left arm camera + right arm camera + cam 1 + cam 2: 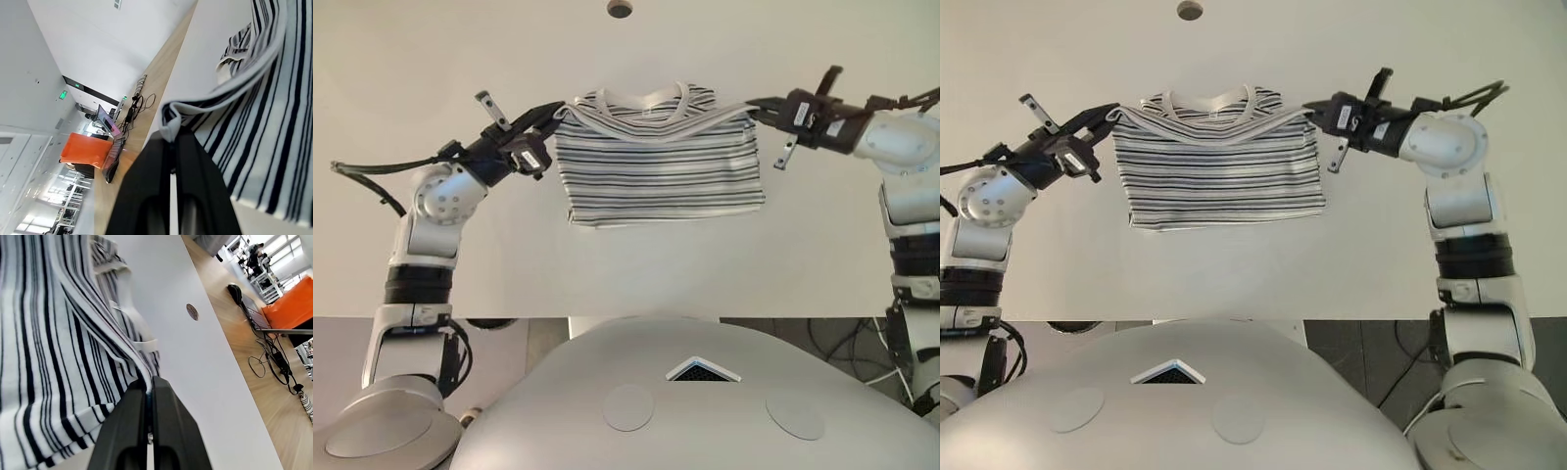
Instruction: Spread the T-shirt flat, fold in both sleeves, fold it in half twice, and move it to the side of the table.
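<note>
- The white worktop [431, 264] has a round cable hole [620, 8] at its far edge.
- The striped T-shirt [656, 166] is folded over near that far edge, midway between the side edges.
- The left gripper [558, 112] pinches the left corner of the shirt's bottom hem, folded up toward the collar.
- The right gripper [752, 102] pinches the hem's right corner.

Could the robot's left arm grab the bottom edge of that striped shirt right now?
It already has it: the left gripper is shut on the T-shirt at a corner of the bottom hem. The hem is folded up toward the collar, so it need not let go first.
</note>
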`<state>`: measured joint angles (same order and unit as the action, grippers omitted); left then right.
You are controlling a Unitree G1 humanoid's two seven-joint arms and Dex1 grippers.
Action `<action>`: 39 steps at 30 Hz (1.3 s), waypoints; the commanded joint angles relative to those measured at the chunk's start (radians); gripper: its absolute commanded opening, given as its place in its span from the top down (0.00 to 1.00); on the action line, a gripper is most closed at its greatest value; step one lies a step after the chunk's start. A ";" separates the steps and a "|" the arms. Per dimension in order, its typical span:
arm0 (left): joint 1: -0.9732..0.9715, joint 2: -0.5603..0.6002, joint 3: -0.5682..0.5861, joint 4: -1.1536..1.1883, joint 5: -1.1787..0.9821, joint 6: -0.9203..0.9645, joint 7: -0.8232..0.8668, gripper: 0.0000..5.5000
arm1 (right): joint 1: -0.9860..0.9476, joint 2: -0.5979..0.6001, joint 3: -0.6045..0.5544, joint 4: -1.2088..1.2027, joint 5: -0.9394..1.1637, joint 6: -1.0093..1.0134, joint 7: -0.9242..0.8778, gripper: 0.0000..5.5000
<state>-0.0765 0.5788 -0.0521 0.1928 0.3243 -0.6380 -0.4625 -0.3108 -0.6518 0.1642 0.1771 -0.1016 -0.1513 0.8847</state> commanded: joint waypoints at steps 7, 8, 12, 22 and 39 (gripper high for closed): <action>-0.186 -0.030 -0.084 0.285 0.113 -0.034 0.171 0.99 | -0.258 0.121 0.078 0.456 -0.094 -0.133 -0.092 1.00; -0.199 -0.028 -0.104 0.326 0.133 -0.039 0.182 0.99 | -0.271 0.129 0.089 0.497 -0.109 -0.151 -0.103 1.00; -0.278 -0.035 -0.212 0.558 0.258 -0.059 0.259 0.85 | -0.311 0.168 0.112 0.661 -0.149 -0.169 -0.153 0.85; -0.417 -0.108 -0.116 0.873 0.094 -0.112 0.516 0.51 | -0.388 0.258 -0.108 0.897 0.020 -0.201 -0.370 0.49; -0.190 -0.212 -0.008 0.183 0.136 -0.235 0.654 0.50 | -0.326 0.285 0.150 0.722 -0.125 -0.394 -0.010 0.36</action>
<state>-0.2945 0.3748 -0.0545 0.4369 0.4440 -0.9011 0.1941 -0.5951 -0.3370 0.2645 0.8651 -0.1589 -0.5200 0.8691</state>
